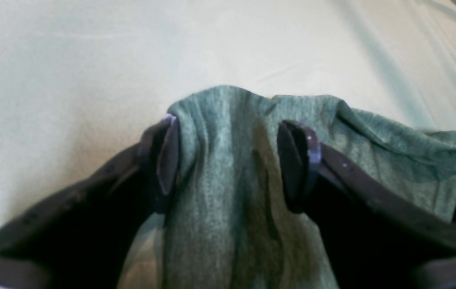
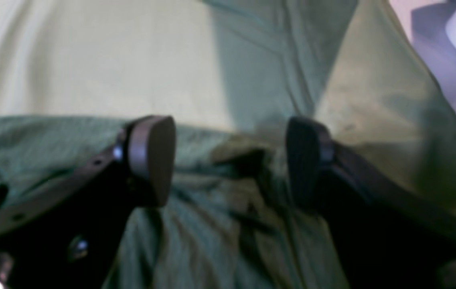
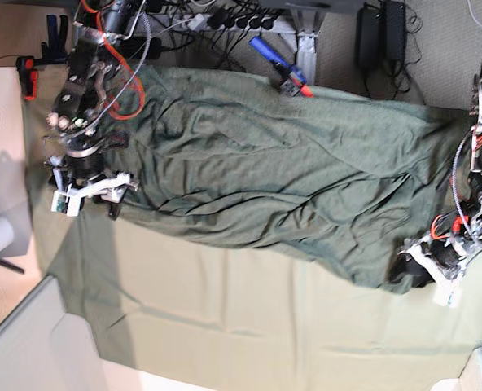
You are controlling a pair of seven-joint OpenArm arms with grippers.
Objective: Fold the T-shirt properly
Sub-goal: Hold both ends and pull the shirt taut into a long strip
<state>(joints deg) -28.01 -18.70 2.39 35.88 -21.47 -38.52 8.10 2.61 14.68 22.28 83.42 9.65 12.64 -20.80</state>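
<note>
Left wrist: end effector astride T-shirt

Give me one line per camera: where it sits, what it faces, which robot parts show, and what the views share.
Left wrist: rides the left arm, looks along its fingers at a bunched T-shirt corner they straddle.
Right wrist: rides the right arm, looks past its open fingers at the shirt edge and table cloth.
Base: looks down from overhead on the spread shirt, with both arms at its ends.
Shared: all three show the T-shirt on the pale cloth.
</note>
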